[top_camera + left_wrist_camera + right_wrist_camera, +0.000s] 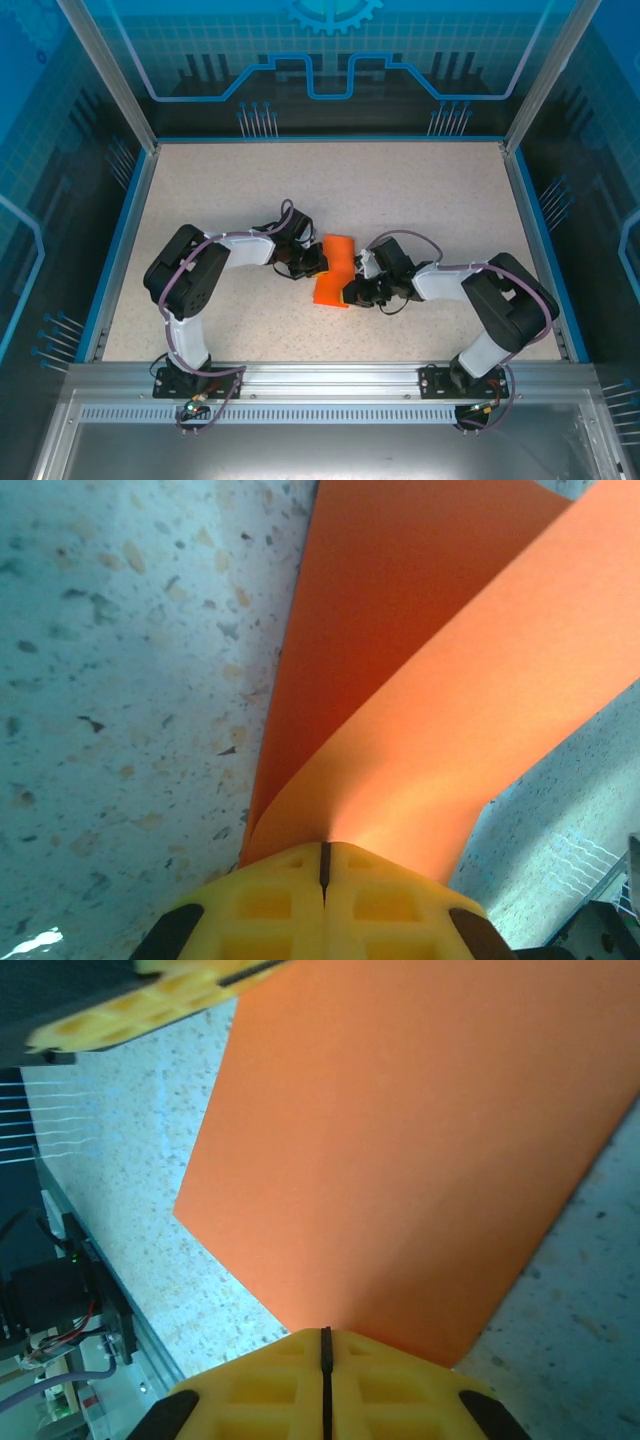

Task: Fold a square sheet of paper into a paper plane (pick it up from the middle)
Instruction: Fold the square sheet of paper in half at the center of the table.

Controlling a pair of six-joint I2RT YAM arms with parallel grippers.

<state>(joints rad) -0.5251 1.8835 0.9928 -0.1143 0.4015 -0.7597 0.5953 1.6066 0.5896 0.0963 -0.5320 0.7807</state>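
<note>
Nearest to me, a metal rail (330, 378) ran along the front edge of the table (430, 190). Both arms were bolted to it: the left arm (185, 285) and the right arm (505, 305) each bent at the elbow and reached inward toward the middle. There the two claws met on the square sheet of paper (335, 270), the one bright orange thing in the place. The right claw (350, 292) sat a little nearer to me, clenched on the sheet's lower right side. From its own wrist camera, the right claw (325, 1332) showed yellow fingers (250, 1390) pressed tight together with the paper (420, 1140) fanning out broad and flat beyond them. The left claw (320, 263) gripped the opposite edge just beyond. In its wrist camera, the left claw (324, 850) was likewise pinched hard on the sheet (430, 710), which curled away from the tips in two layers, one bent over the other. The sheet was bent over itself, low between the claws, and I could not tell whether its lowest corner touched the table. Past it lay bare speckled tabletop, and then the blue patterned back wall (330, 60).
</note>
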